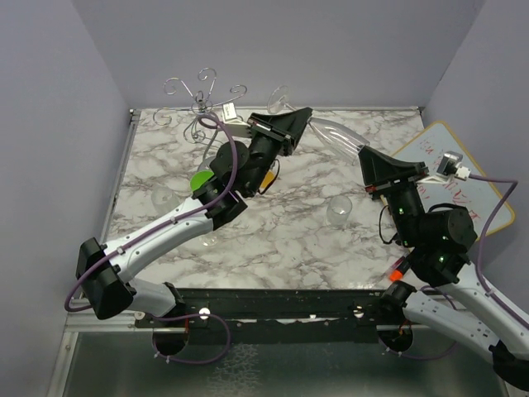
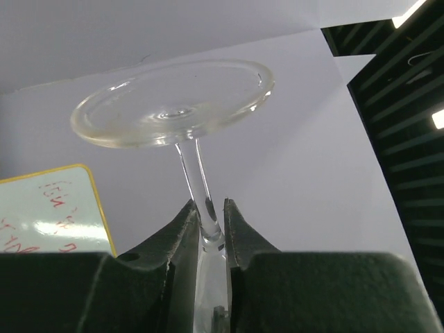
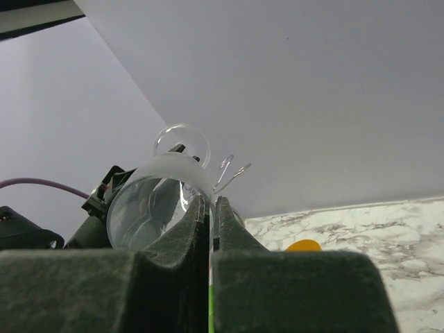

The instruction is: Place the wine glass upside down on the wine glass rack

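The clear wine glass (image 1: 335,136) is held on its side in the air over the back of the table, between both grippers. My left gripper (image 1: 304,116) is shut on its stem (image 2: 198,184), with the round foot (image 2: 173,104) beyond the fingertips. My right gripper (image 1: 364,157) is shut on the rim of the bowl (image 3: 156,201), pinching the glass wall between its fingers. The wine glass rack (image 1: 202,103), silver wire with curled arms, stands at the back left, just left of the left gripper. One of its wire arms (image 3: 232,173) shows in the right wrist view behind the bowl.
Two more clear glasses stand on the marble table, one at the left (image 1: 164,197) and one right of centre (image 1: 340,209). A yellow-framed whiteboard (image 1: 450,165) lies at the right edge. A green object (image 1: 201,179) lies under the left arm. Grey walls enclose the table.
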